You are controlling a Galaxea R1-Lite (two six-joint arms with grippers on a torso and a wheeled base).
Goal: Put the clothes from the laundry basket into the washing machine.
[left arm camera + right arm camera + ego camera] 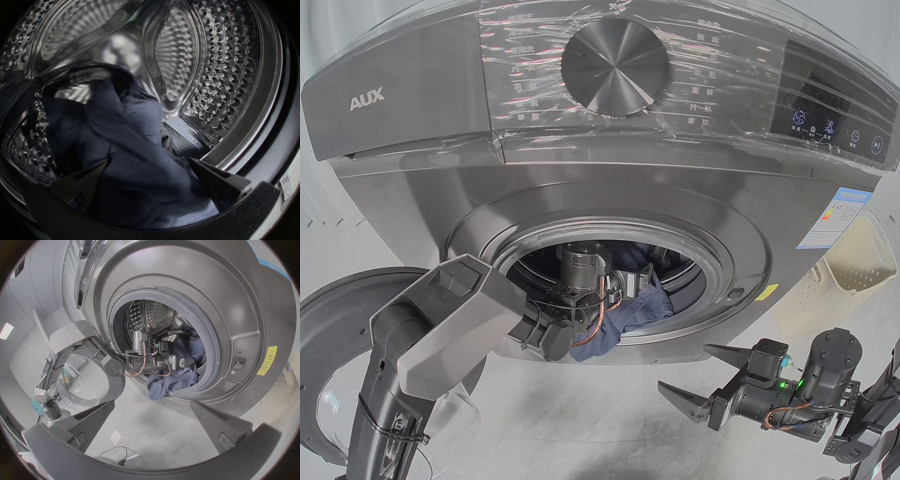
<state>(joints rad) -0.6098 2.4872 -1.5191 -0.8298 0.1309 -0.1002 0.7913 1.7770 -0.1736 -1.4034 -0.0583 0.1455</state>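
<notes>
1. Right now the dark blue clothes [625,312] lie mostly in the washing machine [675,206], one fold spilling over the near lip.
2. My left gripper [150,175] is inside the drum [225,62], fingers spread, with cloth between them unpinched; I reckon that drops the load deep.
3. My right gripper [690,372] hangs spread and empty at near right, clear of the opening.
4. The laundry basket [850,269] stands on the pale floor [581,412] at right, and the door [337,325] is swung left.
</notes>
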